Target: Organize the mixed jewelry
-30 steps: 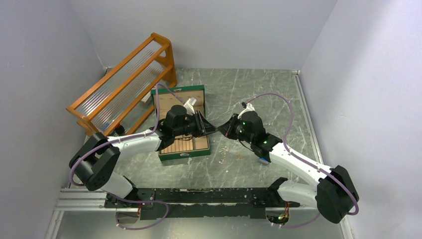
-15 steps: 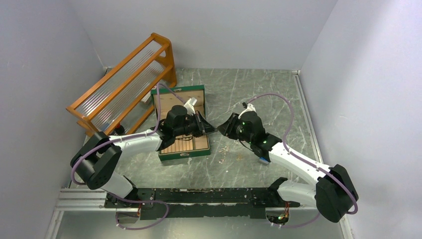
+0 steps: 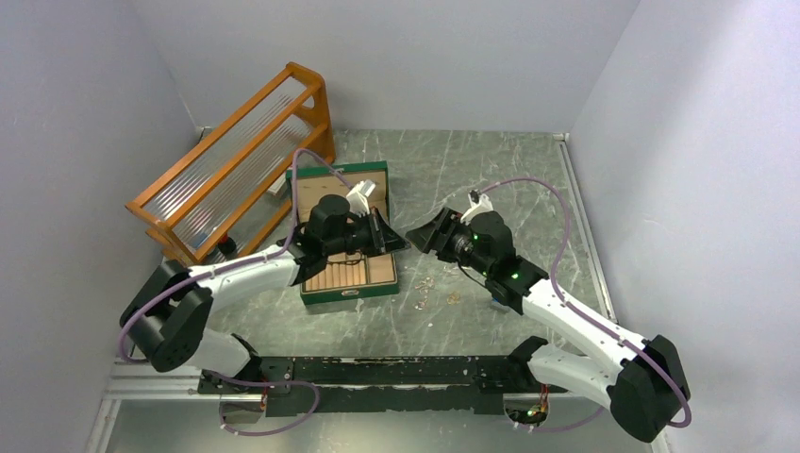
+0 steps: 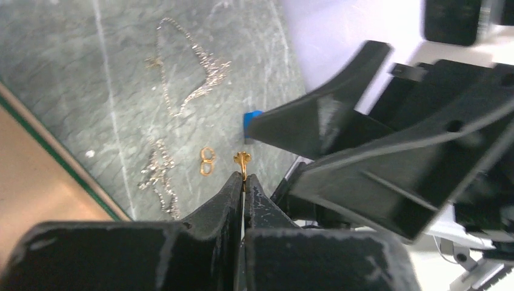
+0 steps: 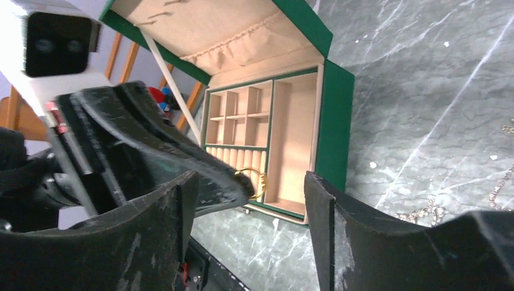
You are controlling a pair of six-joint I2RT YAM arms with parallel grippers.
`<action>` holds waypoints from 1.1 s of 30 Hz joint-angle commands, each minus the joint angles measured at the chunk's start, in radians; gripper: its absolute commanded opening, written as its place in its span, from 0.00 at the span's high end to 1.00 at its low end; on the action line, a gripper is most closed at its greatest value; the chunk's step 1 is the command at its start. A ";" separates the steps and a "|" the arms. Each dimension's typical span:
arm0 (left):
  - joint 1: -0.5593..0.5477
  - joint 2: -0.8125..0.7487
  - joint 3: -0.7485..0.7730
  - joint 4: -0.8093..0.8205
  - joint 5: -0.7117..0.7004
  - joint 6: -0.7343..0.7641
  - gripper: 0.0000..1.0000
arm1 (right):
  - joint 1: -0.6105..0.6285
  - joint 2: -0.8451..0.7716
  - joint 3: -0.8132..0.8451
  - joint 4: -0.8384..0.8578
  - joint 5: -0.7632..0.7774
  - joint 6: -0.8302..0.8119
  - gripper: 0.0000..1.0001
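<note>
1. Now the left gripper (image 4: 243, 180) is pinched tight on a small gold ring (image 5: 256, 180), which sticks out past its fingertips.
2. Seen from above, that gripper hangs just past the right edge of the open green box (image 3: 349, 291), off the table.
3. Facing it, the right gripper (image 3: 422, 229) is spread wide and holds nothing. In the right wrist view its fingers (image 5: 173, 218) stand on either side of the left fingertips and the ring, without touching them.
4. More jewelry lies loose on the marble table (image 3: 491, 179), right of the box:
   - a thin chain (image 4: 188, 73) in a loop;
   - a second, bunched chain (image 4: 156, 176) nearer the box;
   - a pair of tiny rings (image 4: 207, 162) just beside it.
5. A blue block (image 4: 251, 121) shows partly behind a right finger.
6. The box's compartments (image 5: 236, 115) look bare from the right wrist.
7. A wooden rack (image 3: 236, 151) stands behind the box.
</note>
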 commanded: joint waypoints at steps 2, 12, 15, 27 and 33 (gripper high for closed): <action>0.018 -0.114 0.113 -0.090 0.127 0.121 0.95 | -0.055 -0.008 0.059 0.066 -0.202 0.037 0.26; 0.137 -0.206 0.181 -0.111 0.449 0.162 0.95 | -0.159 -0.054 0.006 0.447 -0.536 0.185 0.33; 0.146 -0.213 0.199 -0.098 0.499 0.149 0.95 | -0.159 -0.049 0.022 0.487 -0.595 0.184 0.46; 0.147 -0.213 0.224 -0.012 0.573 0.077 0.95 | -0.159 -0.010 0.028 0.553 -0.647 0.203 0.53; 0.149 -0.204 0.222 -0.027 0.555 0.073 0.95 | -0.159 -0.003 0.015 0.636 -0.678 0.244 0.68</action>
